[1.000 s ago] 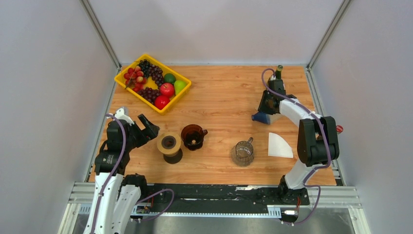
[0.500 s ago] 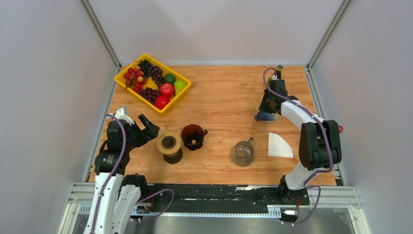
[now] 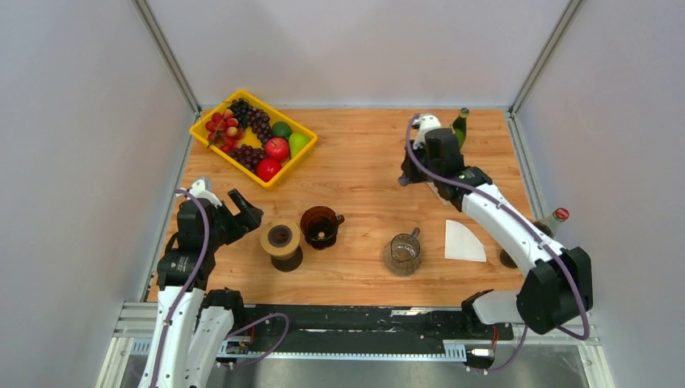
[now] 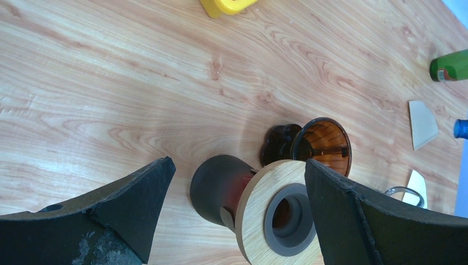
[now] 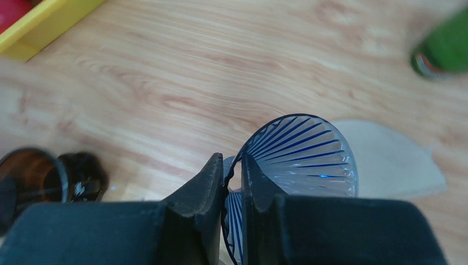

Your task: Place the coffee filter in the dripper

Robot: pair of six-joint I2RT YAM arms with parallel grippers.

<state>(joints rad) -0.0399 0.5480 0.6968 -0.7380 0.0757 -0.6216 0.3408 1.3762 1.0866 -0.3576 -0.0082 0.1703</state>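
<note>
Right gripper [image 5: 233,165] pinches the rim of a blue-ribbed dripper [image 5: 309,160] toward the bench's far right. The paper filter [image 3: 463,241] lies flat near the right edge. Left gripper [image 4: 237,168] gapes beside a wood-collared carafe [image 4: 278,212].

No text to read anywhere, folks: coffee filter [image 3: 464,241] by the right edge shows plain white, green bottle [image 3: 460,123] at the far-right corner too small to tell.

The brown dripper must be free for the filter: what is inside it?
Nothing shows inside the brown dripper; the coffee filter lies flat on the table. Its dark bottom is unclear.
</note>
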